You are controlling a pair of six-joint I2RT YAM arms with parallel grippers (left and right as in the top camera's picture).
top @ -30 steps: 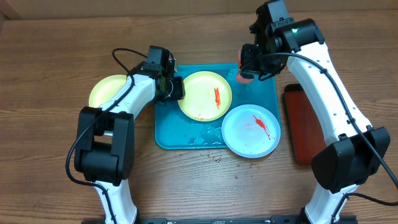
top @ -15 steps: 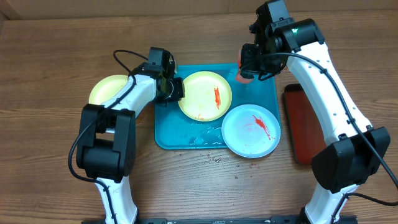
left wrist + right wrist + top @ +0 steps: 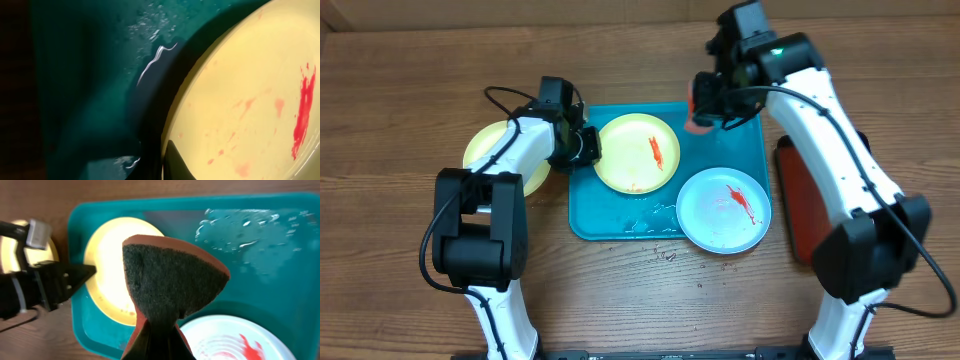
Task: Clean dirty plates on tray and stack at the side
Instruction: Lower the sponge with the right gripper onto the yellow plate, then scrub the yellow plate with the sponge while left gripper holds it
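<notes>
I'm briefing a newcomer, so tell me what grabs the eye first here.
The red sauce smears stand out: one on the yellow-green plate in the turquoise tray's upper left, one on the white plate at its lower right corner. The left gripper grips the yellow-green plate's left rim, while the right gripper holds a pinched sponge above the tray's top edge.

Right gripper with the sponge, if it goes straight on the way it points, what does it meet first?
Probably the wet floor of the tray, just beside the yellow-green plate; depth is unclear.
</notes>
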